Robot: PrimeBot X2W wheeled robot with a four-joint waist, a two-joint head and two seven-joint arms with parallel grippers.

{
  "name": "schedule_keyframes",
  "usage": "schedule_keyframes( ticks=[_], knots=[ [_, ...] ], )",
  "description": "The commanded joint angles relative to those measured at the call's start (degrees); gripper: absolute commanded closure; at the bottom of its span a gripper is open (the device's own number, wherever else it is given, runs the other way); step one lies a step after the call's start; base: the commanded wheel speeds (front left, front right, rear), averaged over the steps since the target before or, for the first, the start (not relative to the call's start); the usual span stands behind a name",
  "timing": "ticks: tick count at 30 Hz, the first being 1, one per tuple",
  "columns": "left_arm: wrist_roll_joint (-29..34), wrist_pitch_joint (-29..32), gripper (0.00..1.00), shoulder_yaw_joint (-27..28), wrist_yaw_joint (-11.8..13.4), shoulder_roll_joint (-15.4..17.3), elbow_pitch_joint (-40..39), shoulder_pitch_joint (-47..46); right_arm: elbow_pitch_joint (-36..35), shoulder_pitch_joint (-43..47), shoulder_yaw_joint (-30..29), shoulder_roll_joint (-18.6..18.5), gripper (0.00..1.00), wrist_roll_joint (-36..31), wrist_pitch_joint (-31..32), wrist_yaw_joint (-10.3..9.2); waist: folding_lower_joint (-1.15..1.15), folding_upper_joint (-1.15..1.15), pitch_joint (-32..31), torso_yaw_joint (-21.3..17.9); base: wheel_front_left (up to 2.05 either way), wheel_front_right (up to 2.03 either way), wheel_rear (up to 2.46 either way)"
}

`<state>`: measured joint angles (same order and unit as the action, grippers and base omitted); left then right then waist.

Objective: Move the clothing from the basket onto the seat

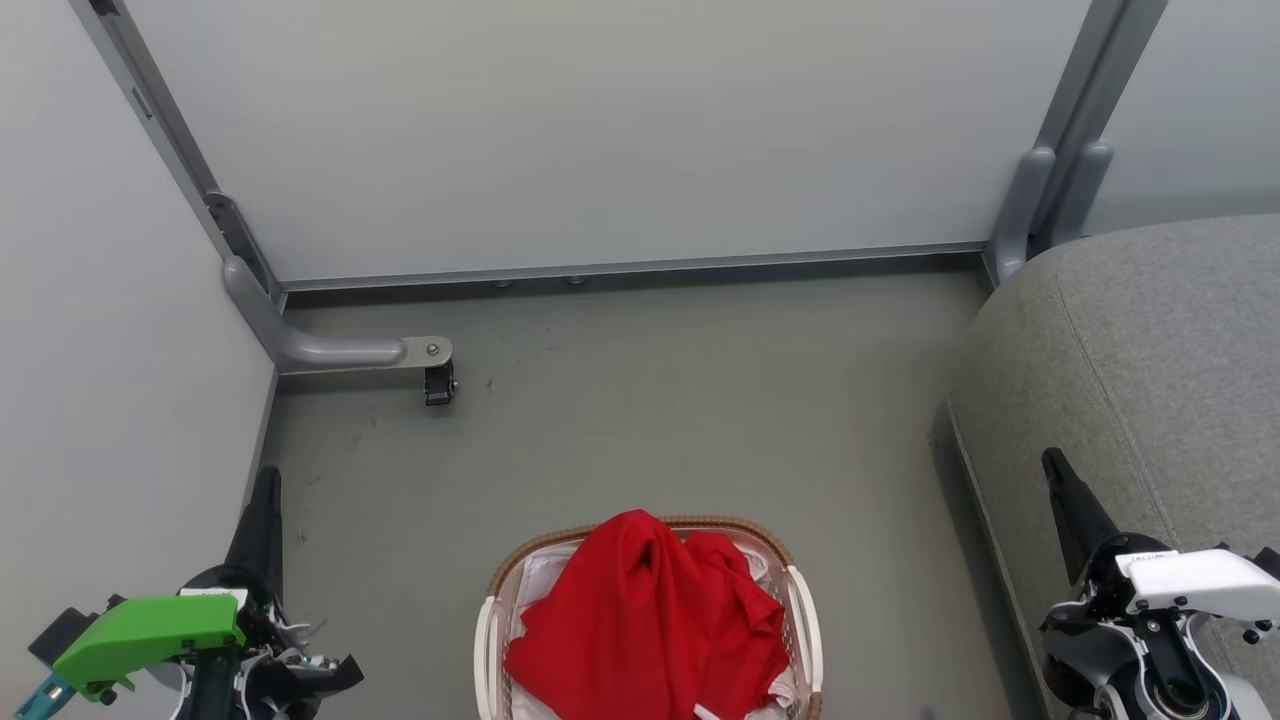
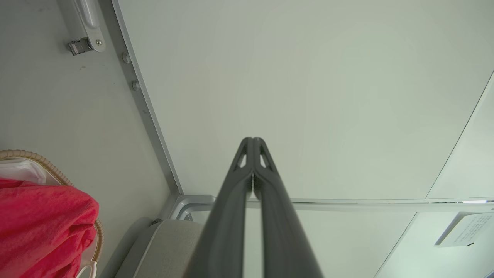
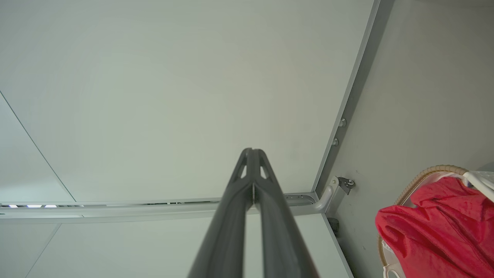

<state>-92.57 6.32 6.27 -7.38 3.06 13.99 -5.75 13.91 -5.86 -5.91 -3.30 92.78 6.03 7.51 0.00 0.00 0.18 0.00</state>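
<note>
Red clothing (image 1: 645,610) right of left tool (image 1: 265,480)

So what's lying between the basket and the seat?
Nothing lies there: in the head view a bare strip of grey floor separates the basket from the seat.

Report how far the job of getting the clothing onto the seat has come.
Done: nothing yet. The clothing lies heaped in the basket. In hand: nothing. The left pincer and right pincer are both shut and empty, one on either side of the basket and clear of it. Left: everything. Grasp the clothing, lift it out and lay it on the seat, whose visible part bears no garment.
</note>
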Motion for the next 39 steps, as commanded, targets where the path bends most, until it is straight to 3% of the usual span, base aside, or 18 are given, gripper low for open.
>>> schedule_keyframes(
  ticks=[1,5,6,22,39],
  knots=[
    [0.43,0.08,1.0,0.21,-0.21,-0.01,0.0,-0.86,0.15,-0.5,-0.16,-0.05,1.0,-0.07,0.08,-0.04,0.0,0.0,0.0,0.0,0.0,0.0,0.0],
    [0.46,0.09,1.0,0.22,-0.21,-0.02,0.01,-0.86,0.15,-0.51,-0.2,-0.03,1.0,-0.12,0.13,-0.04,0.0,0.0,0.0,0.0,0.0,0.0,0.0],
    [0.0,0.01,0.0,0.03,0.0,-0.02,0.0,-0.01,0.01,-0.01,-0.05,0.04,0.0,-0.01,0.01,0.0,0.0,0.0,0.0,0.0,0.0,0.0,0.0],
    [2.19,-3.03,0.0,-1.15,0.04,0.31,1.95,0.32,0.93,-0.08,2.7,-1.75,0.0,-4.06,-3.39,0.0,0.0,0.0,0.22,0.08,0.0,0.0,0.0],
    [25.77,-7.61,0.0,-2.38,0.0,1.54,2.58,-1.04,0.47,-2.48,3.04,-2.49,0.0,-25.4,-7.49,0.0,0.0,0.0,0.72,0.24,0.0,0.0,0.0]
  ],
)
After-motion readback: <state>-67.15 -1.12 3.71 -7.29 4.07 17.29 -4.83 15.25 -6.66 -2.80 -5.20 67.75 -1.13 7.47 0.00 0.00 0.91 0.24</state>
